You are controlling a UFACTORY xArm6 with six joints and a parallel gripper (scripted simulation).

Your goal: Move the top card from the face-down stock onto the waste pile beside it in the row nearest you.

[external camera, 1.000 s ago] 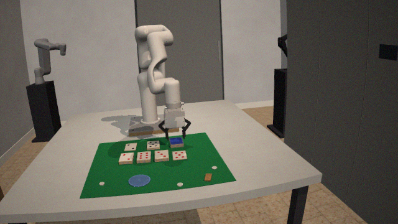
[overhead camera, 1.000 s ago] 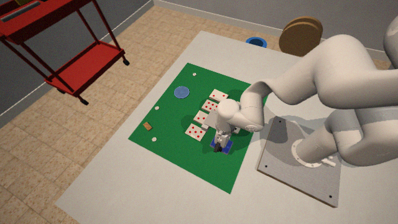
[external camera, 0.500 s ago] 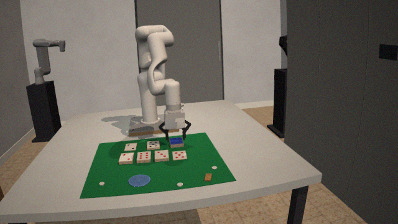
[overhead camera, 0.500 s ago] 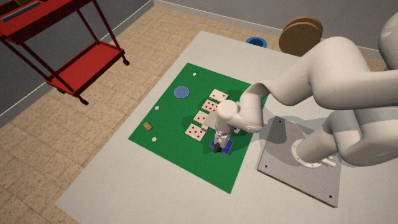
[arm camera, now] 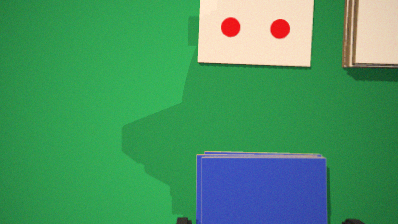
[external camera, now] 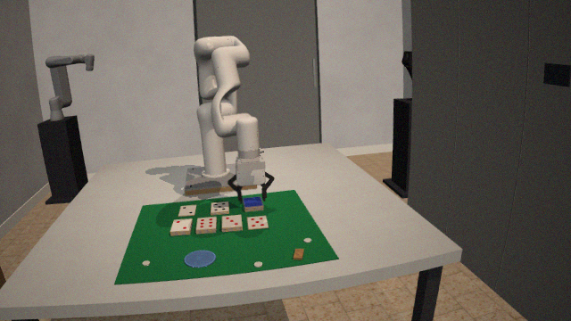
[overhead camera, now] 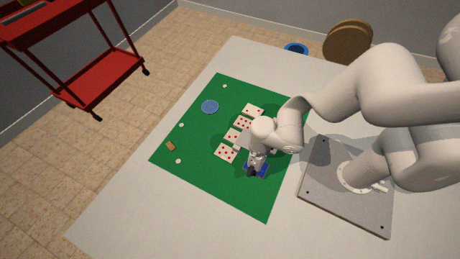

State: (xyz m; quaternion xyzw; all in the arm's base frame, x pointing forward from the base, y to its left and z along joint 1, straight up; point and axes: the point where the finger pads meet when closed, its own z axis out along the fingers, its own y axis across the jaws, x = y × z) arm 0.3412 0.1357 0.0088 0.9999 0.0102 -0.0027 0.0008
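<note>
gripper point(external camera: 252, 194) over blue stock point(external camera: 252, 203) | jaws wide, empty, straddling its edges for top-card grasp | waste pile point(external camera: 219, 208) just beside

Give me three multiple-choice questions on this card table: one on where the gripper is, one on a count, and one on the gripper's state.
1. Where is the gripper?
A. at the green mat's front edge
B. over the blue-backed stock
C. off the mat entirely

2. How many small white discs lie on the mat?
A. one
B. three
C. five

3. What state is the gripper in?
A. open, holding nothing
B. shut on something
C. shut on nothing

Answers:
1 B, since the fingers stand on either side of the blue stack in the exterior view.
2 B, since two discs lie near the mat's front edge and one towards its right side.
3 A, since the fingers are spread wide and the stock sits undisturbed on the mat.
</note>
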